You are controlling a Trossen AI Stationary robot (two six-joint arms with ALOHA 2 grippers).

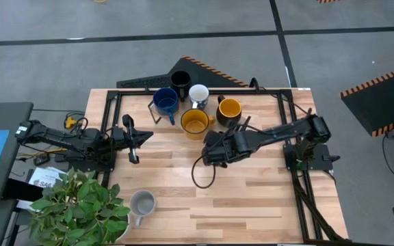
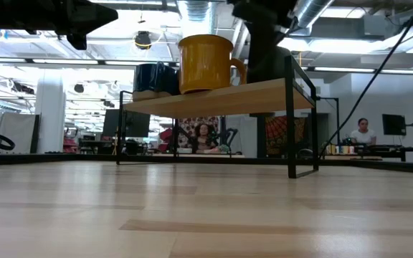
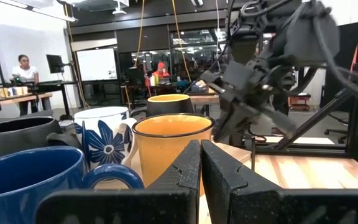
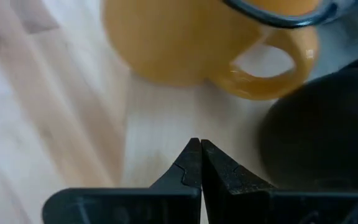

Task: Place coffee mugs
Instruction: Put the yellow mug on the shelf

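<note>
Five mugs stand on their bases on the raised wooden shelf at the far side: black (image 1: pixel 180 80), dark blue (image 1: pixel 165 101), white with a blue flower (image 1: pixel 198 94), yellow-orange (image 1: pixel 195 123), and one with an orange inside and dark outside (image 1: pixel 229 109). A light grey mug (image 1: pixel 142 203) stands near the table's near-left edge. My left gripper (image 1: pixel 146 135) is shut and hovers left of the yellow-orange mug (image 3: pixel 166 149). My right gripper (image 1: pixel 206 153) is shut, close on the near-right of that mug (image 4: pixel 166 43), beside its handle (image 4: pixel 272 68). Neither touches anything.
A black metal frame (image 2: pixel 292 115) carries the shelf (image 2: pixel 221 99). A potted plant (image 1: pixel 81 205) stands at the near-left corner beside the grey mug. A black cable (image 1: pixel 200 174) loops below the right gripper. Bare wood lies across the table's near half. People sit in the room behind.
</note>
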